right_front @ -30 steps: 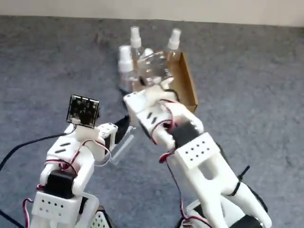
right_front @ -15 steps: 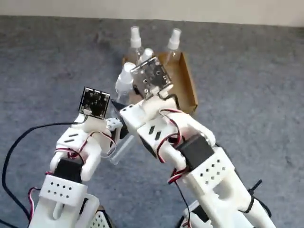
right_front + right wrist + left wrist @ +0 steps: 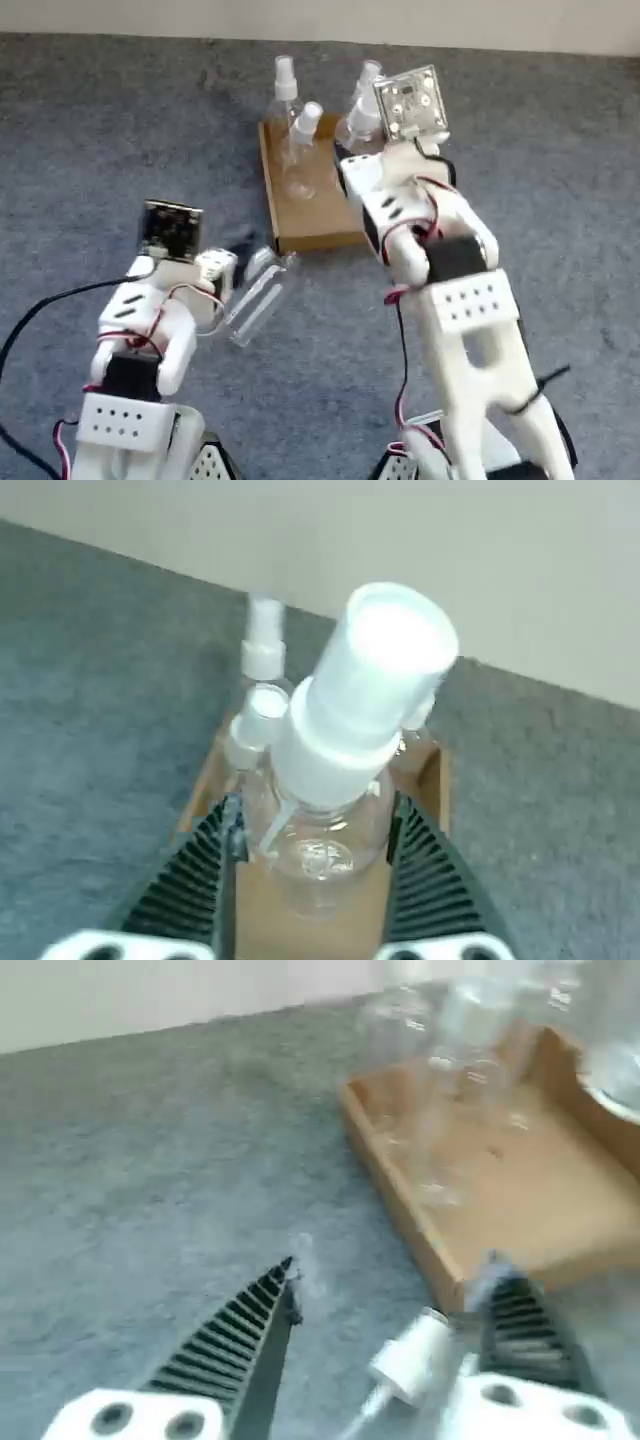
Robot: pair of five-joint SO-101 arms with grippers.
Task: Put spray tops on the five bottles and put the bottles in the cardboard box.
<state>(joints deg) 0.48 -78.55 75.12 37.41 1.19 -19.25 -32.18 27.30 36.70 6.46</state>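
Grey carpeted table (image 3: pixel 540 150) carries a shallow cardboard box (image 3: pixel 272 190) toward its far edge. The right gripper (image 3: pixel 315 815) is closed on a clear bottle (image 3: pixel 325 855), one finger on each side of its body; the bottle is upright with a white spray top (image 3: pixel 372 680) fitted, and is held over the far-right part of the box. Two capped bottles stand at the box's far-left corner: one (image 3: pixel 300 150) inside the box, one (image 3: pixel 285 90) at its far rim. The left gripper (image 3: pixel 390 1265) is low near the box's near-left corner with its jaws spread wide and gripping nothing. A fifth bottle (image 3: pixel 255 297) lies on its side on the carpet just beside that corner, and its white top (image 3: pixel 410 1360) is close to one finger; contact cannot be determined.
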